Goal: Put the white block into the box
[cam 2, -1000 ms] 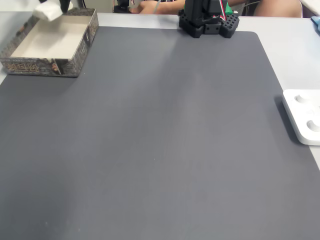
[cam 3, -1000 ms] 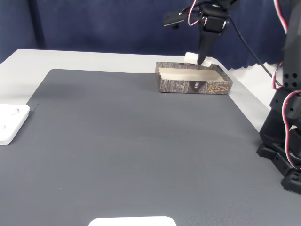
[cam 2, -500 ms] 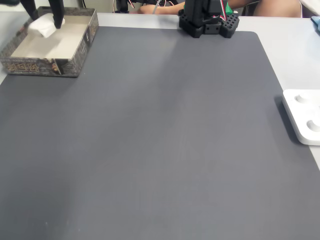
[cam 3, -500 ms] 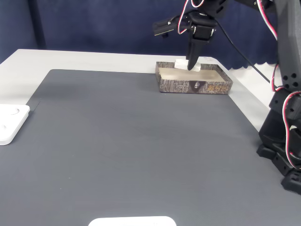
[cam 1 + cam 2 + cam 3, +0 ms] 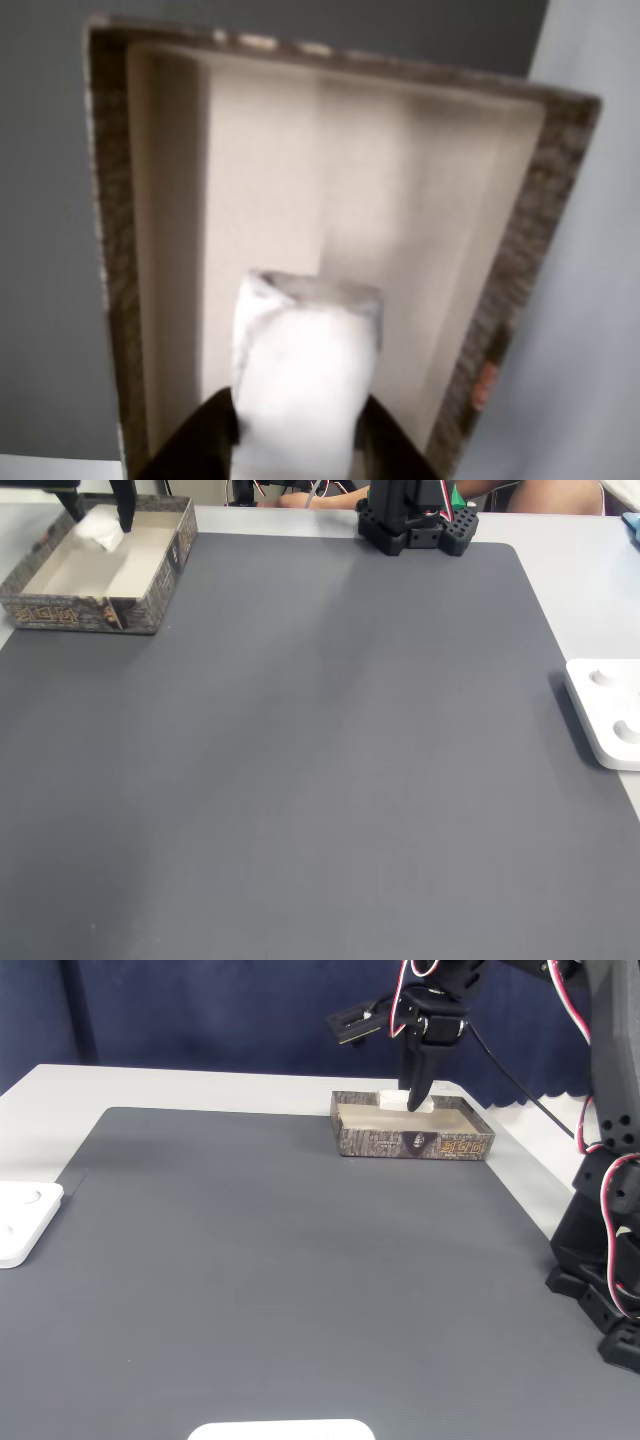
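Note:
The white block [image 5: 305,370] sits clamped between my gripper's [image 5: 295,418] dark fingers [image 5: 200,445], hanging over the pale cream floor of the box [image 5: 112,250]. In a fixed view the block [image 5: 101,527] is at the far end of the speckled box [image 5: 90,612], with the gripper [image 5: 98,510] around it at the top left corner. From the other side, the gripper [image 5: 412,1095] points straight down into the box [image 5: 415,1144], and the block [image 5: 392,1100] shows in full above the box's near wall. Whether the block touches the floor I cannot tell.
A dark grey mat [image 5: 320,760] covers the table. A glossy white device [image 5: 607,712] lies at the mat's right edge, seen at the left [image 5: 22,1222] from the other side. The arm's black base [image 5: 415,525] stands at the back. A person's arm [image 5: 315,494] is behind the table.
The gripper carried the white block from above the box's far rim to over its inside, and lowered it down between the walls.

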